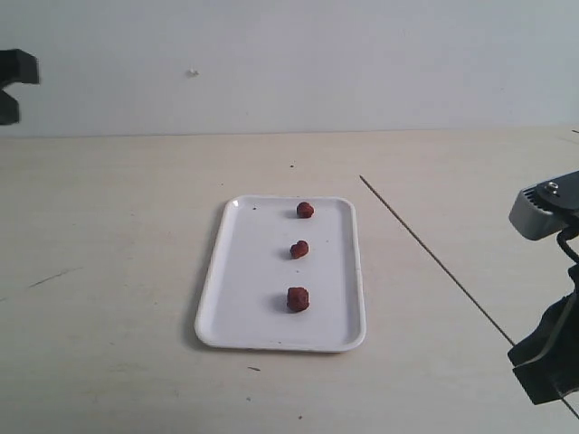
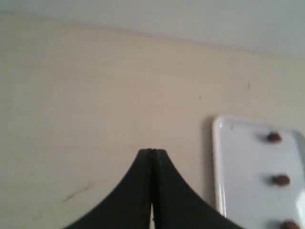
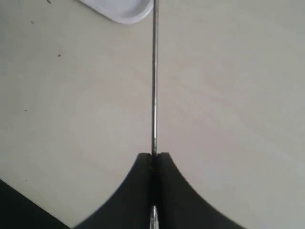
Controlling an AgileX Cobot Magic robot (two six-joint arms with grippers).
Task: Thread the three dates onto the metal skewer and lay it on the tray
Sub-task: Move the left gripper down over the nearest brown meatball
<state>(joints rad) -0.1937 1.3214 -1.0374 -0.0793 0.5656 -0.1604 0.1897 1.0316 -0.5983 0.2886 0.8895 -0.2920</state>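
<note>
The white tray (image 1: 253, 271) lies mid-table with the three dates in a row on it: far (image 1: 306, 210), middle (image 1: 299, 250), near (image 1: 298, 299). The metal skewer (image 1: 434, 258) runs diagonally across the table to the right of the tray. My right gripper (image 3: 153, 155) is shut on the skewer (image 3: 154, 71) near its end closest to the table's front, and the rod points out past a tray corner (image 3: 124, 12). My left gripper (image 2: 152, 151) is shut and holds nothing, hovering over bare table left of the tray (image 2: 224, 157). The dates (image 2: 273, 138) also show there.
A black part of the left arm (image 1: 14, 77) shows at the far left edge, high up. The right arm's grey and black body (image 1: 543, 212) fills the lower right corner. A pale wall stands behind the table. Small dark marks dot the tabletop (image 1: 50, 276).
</note>
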